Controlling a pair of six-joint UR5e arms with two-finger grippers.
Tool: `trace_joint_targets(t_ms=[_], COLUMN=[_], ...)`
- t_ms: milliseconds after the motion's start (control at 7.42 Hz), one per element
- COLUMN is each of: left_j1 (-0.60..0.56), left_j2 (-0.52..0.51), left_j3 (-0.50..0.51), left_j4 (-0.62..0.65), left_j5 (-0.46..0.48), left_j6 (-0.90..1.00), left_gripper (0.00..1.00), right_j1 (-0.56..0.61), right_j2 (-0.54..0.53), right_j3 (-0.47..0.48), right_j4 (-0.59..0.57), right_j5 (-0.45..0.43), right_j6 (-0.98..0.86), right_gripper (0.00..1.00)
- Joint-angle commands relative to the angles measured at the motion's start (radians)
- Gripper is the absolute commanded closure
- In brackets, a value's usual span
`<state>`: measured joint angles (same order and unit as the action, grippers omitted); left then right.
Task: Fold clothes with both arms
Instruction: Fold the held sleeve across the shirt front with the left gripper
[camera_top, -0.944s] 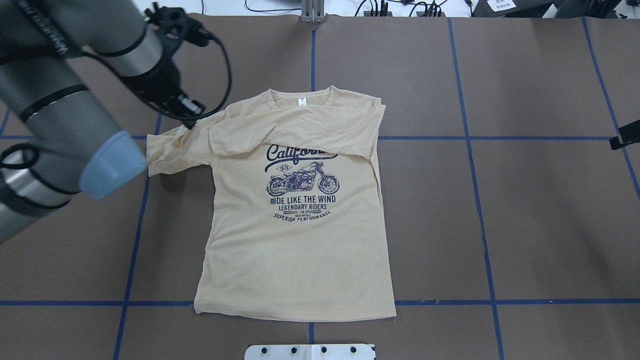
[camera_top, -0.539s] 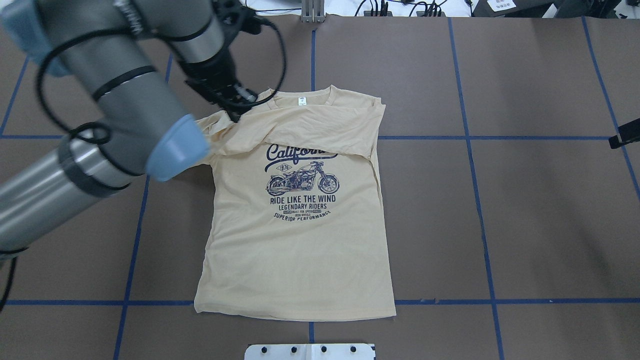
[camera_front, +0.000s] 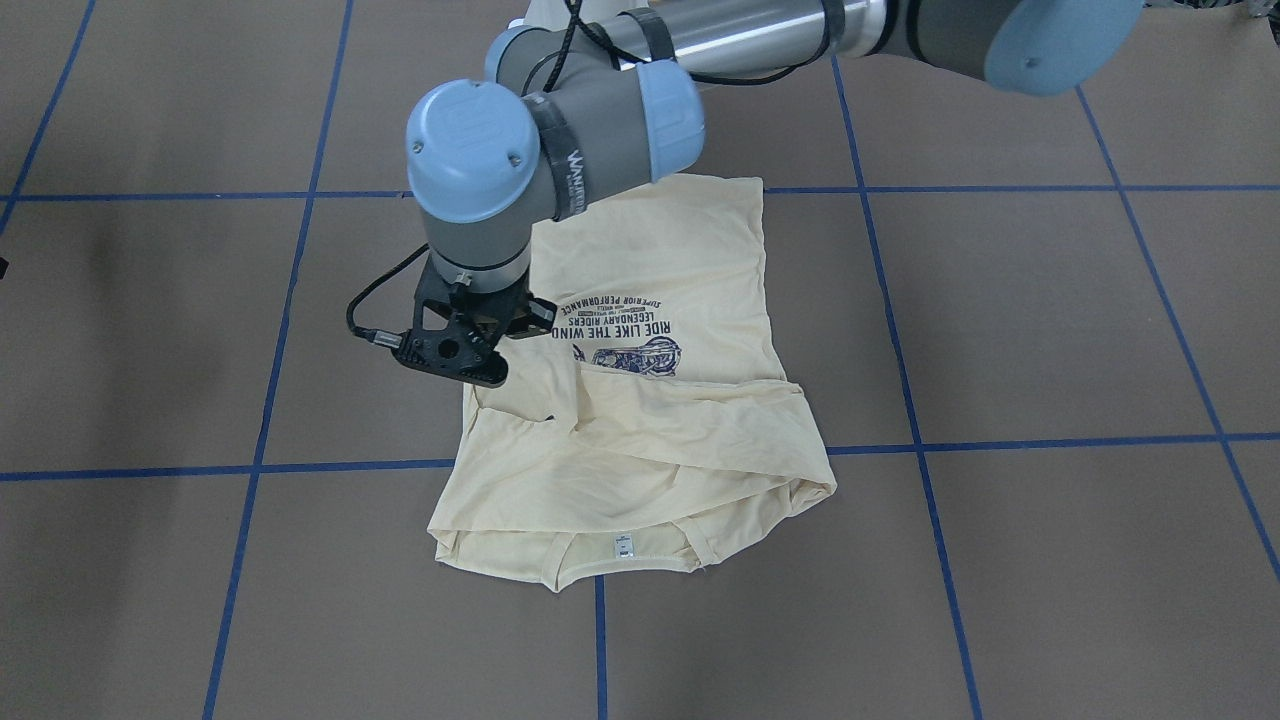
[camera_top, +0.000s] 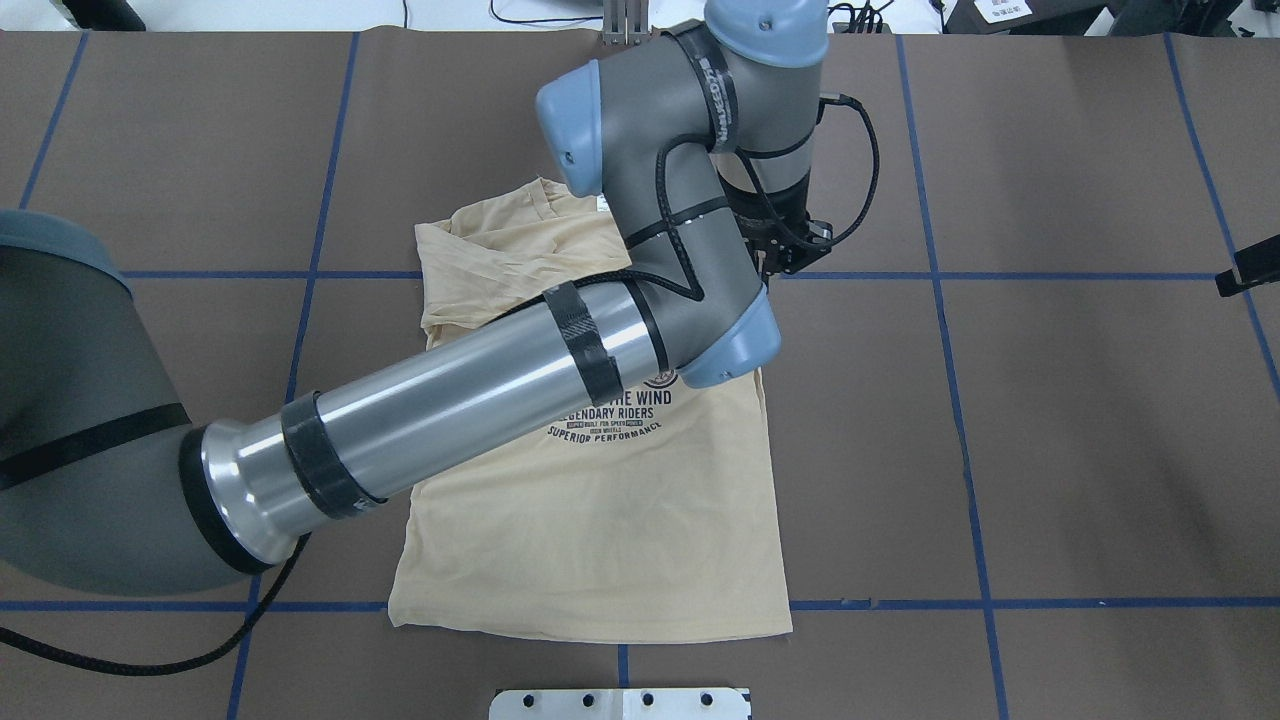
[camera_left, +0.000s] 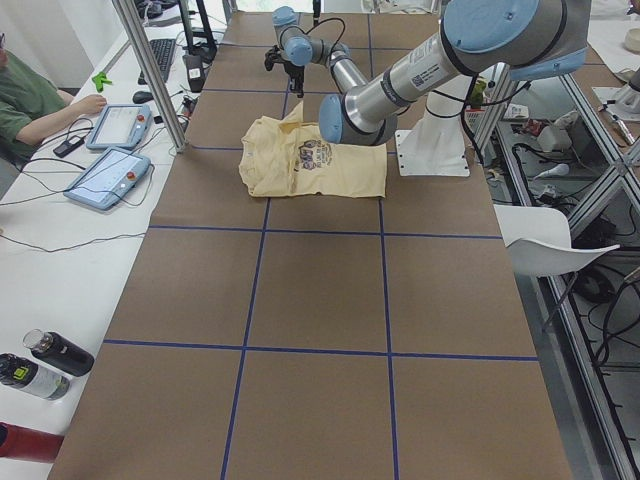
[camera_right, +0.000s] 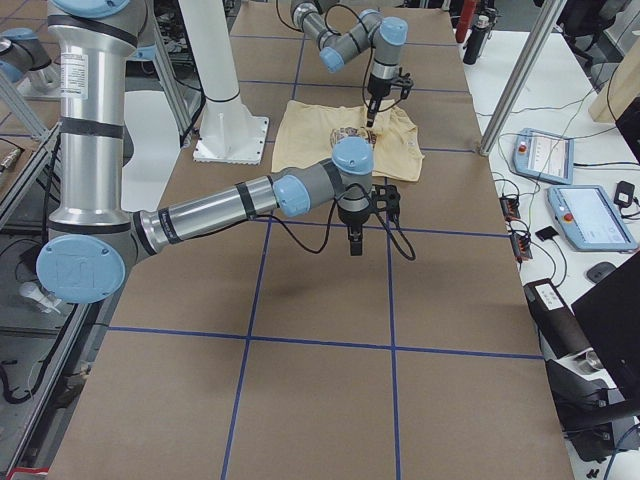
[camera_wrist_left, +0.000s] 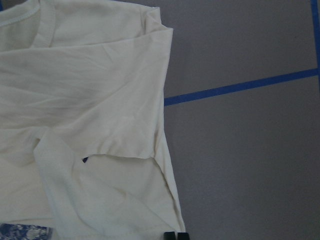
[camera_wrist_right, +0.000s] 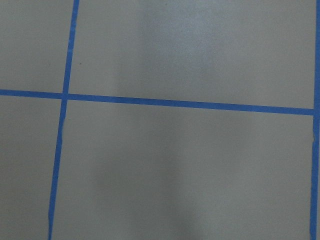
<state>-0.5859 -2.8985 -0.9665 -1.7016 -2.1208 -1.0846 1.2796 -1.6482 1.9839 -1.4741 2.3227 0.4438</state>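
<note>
The T-shirt (camera_top: 600, 520) lay flat on the brown worktop (camera_top: 1100, 450), print side up. Its hem was toward the robot's white base plate (camera_top: 620, 703) and its collar at the far end, the small white neck label (camera_front: 623, 545) showing. Sleeve fabric was folded over the T-shirt's chest, rumpled, and it covered the top of the navy print (camera_front: 625, 340), so only the motorcycle and the lines of lettering beneath it showed. The left arm (camera_top: 470, 400) reached clean across the T-shirt from the robot's left, forearm over the print. Its wrist bent down at the T-shirt's edge on the robot's right, up by the shoulder. In the left wrist view the left claw (camera_wrist_left: 174, 236) had its two black tips close together, and the edge of a cream strip of fabric ran straight up to them. It was starting to let go of the T-shirt's sleeve, and from the front-facing camera a corner of cloth met the underside of that claw. The right claw (camera_right: 354, 245) hung well clear of the T-shirt, out on the robot's right of it, pointing down over bare worktop. Its wrist camera saw only blue tape lines (camera_wrist_right: 190, 104), and I could not tell whether that claw was open or closed. Beyond the T-shirt's collar end a person (camera_left: 25, 100) sat with a hand near two tablets (camera_left: 120, 125).
</note>
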Motion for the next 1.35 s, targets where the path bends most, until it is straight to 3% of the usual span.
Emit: trace_joint_targets(t_ms=[0,270,404,674,809,1078,1213], left_j1=[0.034,0.032,0.032,0.032,0.034,0.102,0.135], left_j2=[-0.013,0.013,0.088,0.281,0.414,0.743,0.830], left_j3=[0.026,-0.016,-0.111,-0.374,-0.555,-0.929,-1.021], left_j4=[-0.131,-0.128,-0.119,-0.036,0.014,0.016,0.016], left_j5=[0.015,0.027,0.025,0.030,0.031,0.120,0.202], left_j6=[-0.144,-0.092,-0.075,-0.020,0.018,0.026,0.014], left_gripper=[0.00,0.00,0.00,0.00,0.00,0.00,0.00], right_j1=[0.000,-0.003,-0.034,-0.150,-0.234,-0.439,-0.548], right_j2=[0.005,0.045,0.065,0.065,0.056,0.048,0.036], right_j3=[-0.002,0.006,0.016,0.018,0.056,0.163,0.208], right_j4=[0.000,0.005,0.018,0.209,0.269,0.270,0.270], right_j5=[0.000,-0.002,0.000,-0.022,-0.079,-0.220,-0.309], right_j6=[0.013,0.129,0.213,0.490,0.636,0.864,0.962], right_gripper=[0.00,0.00,0.00,0.00,0.00,0.00,0.00])
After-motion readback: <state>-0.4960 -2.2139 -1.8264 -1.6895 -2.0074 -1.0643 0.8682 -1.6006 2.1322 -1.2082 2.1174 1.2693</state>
